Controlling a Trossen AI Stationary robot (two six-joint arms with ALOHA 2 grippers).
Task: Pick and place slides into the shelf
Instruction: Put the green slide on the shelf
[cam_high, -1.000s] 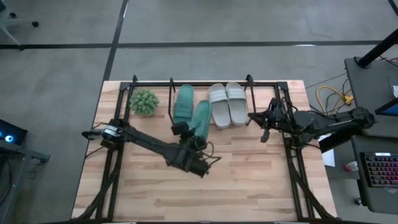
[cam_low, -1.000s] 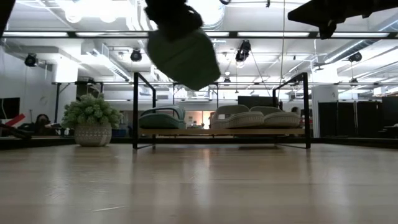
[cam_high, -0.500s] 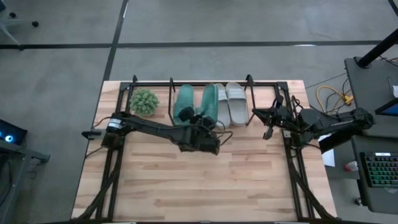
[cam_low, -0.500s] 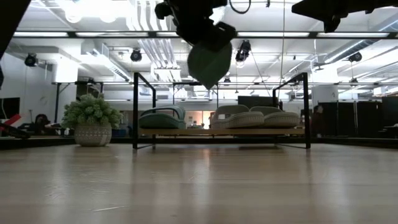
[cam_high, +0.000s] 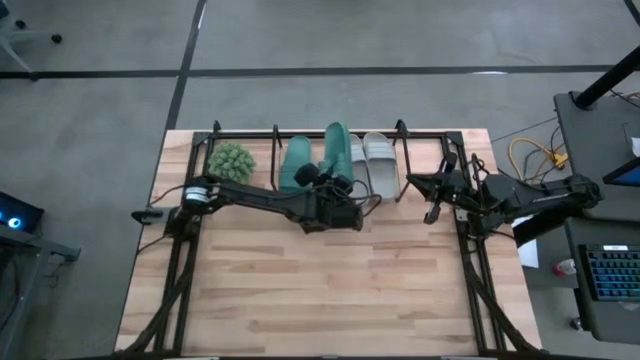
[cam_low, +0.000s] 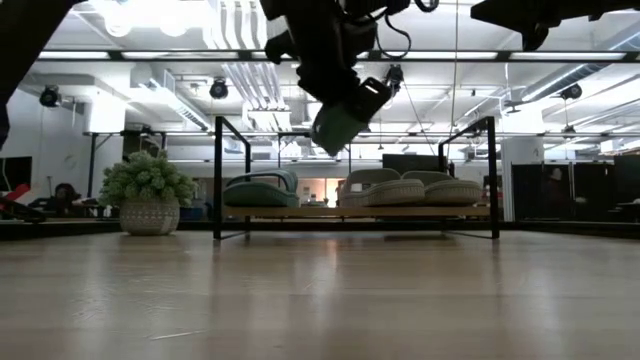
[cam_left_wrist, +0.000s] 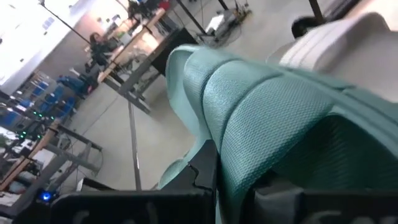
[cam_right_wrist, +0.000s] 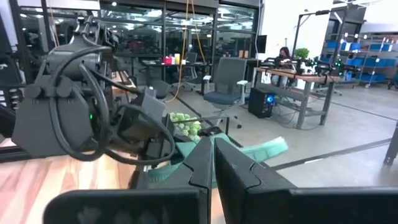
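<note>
Four slides: three on shelf (cam_high: 400, 135), one teal slide (cam_high: 337, 150) clamped in left end effector (cam_high: 325, 183); right end effector (cam_high: 432, 205) closed, empty.

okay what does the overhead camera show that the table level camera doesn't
Only the high view shows the whole wooden table; the right gripper is shut and empty, beside the shelf's right end. Only the low view shows the teal slide hanging clear above the shelf. Both show the left gripper holding that slide, the other three slides shelved, and the potted plant.
</note>
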